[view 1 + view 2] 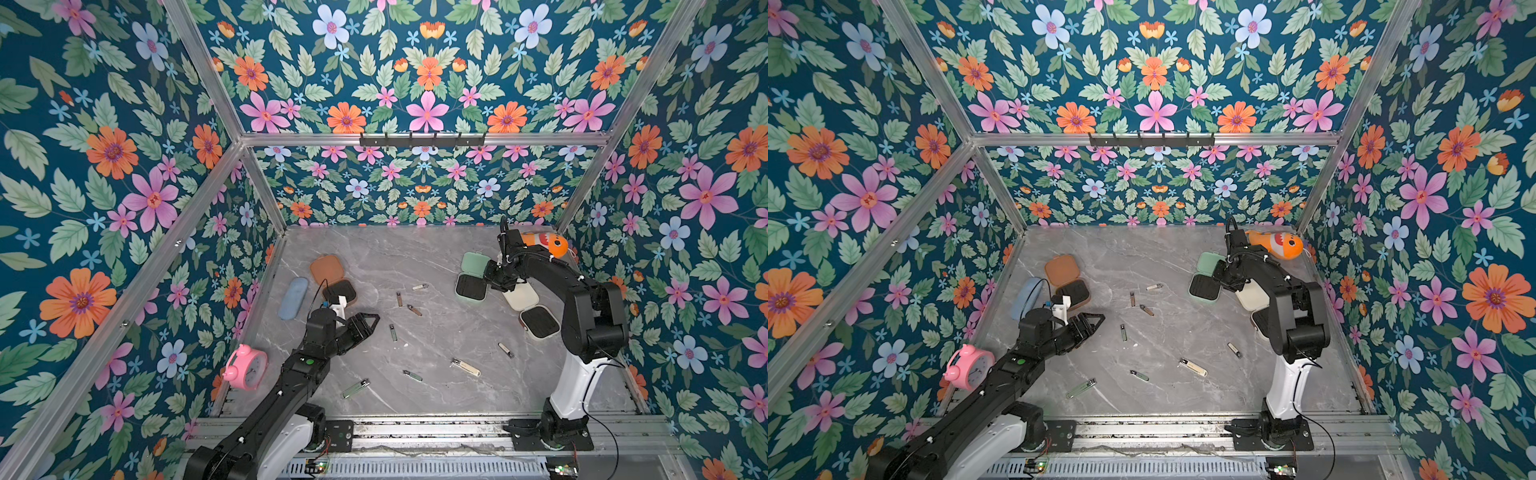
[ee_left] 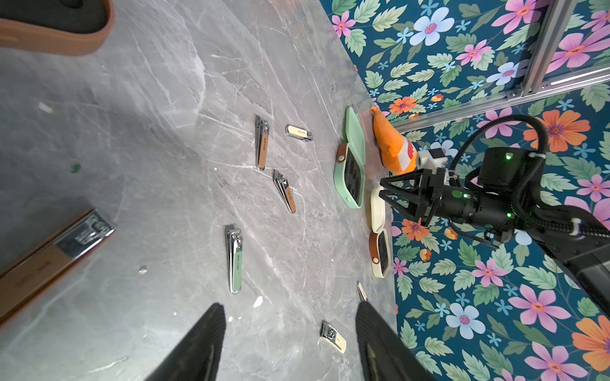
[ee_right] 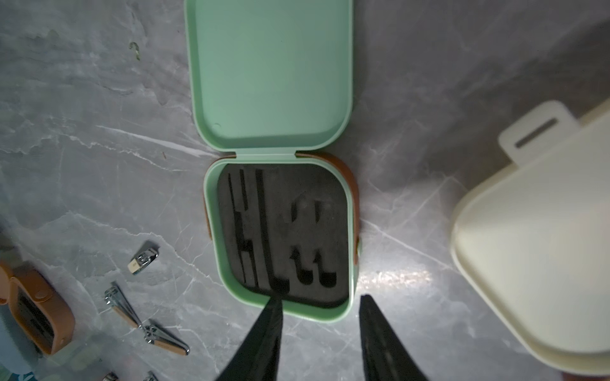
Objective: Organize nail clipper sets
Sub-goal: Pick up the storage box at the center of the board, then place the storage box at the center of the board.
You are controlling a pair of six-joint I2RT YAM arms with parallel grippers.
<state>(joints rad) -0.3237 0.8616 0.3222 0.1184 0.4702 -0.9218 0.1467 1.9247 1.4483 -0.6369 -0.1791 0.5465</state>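
**A:** How many cases, and where do they lie?

**B:** Four, three of them hinged open on the marble table (image 1: 436, 257); the brown case (image 1: 327, 269) sits at the far left, near one pale blue oblong case (image 1: 293, 298); the mint green case (image 1: 473, 264) and the cream case (image 1: 521, 297) sit on the right, just beside each other, near one orange plush fish (image 1: 548, 244)

**A:** And the clippers?

**B:** Eight nail clippers (image 1: 465, 367) show in both top views, loose on the tabletop between the cases; the left wrist view shows a larger brown-handled clipper (image 2: 56, 244) close to the lens, and I cannot match it to any of the eight

**A:** The grippers?

**B:** Two; the left gripper (image 1: 374, 322) hangs over the table near the brown case, jaws apart, grasping nothing; the right gripper (image 3: 318, 298) hovers at the rim of the mint green case's black tray, jaws parted, clasping nothing; one pink alarm clock (image 1: 245, 368) stands beside the left arm
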